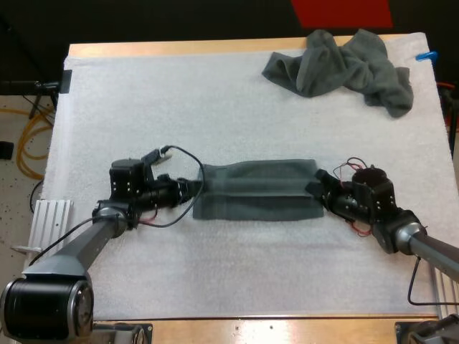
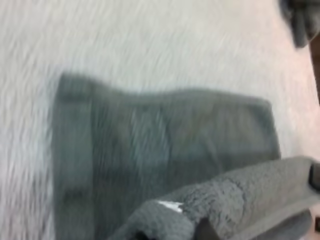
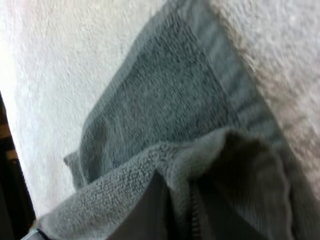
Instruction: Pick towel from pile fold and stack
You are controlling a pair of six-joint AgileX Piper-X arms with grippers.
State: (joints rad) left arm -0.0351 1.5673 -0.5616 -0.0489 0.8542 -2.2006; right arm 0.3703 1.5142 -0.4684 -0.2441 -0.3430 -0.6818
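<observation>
grey-green flat towel (image 1: 257, 190) (crumpled towel (image 1: 344, 64) alike), white mat (image 1: 179, 107)

The fingers of the left gripper (image 1: 195, 189) and right gripper (image 1: 316, 188) are largely hidden by the 2 raised ends of the folded dark grey-green terry towel (image 1: 258, 190).

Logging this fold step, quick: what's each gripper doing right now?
Left gripper: shut on the left end of the flat towel.
Right gripper: shut on its right end.
</observation>
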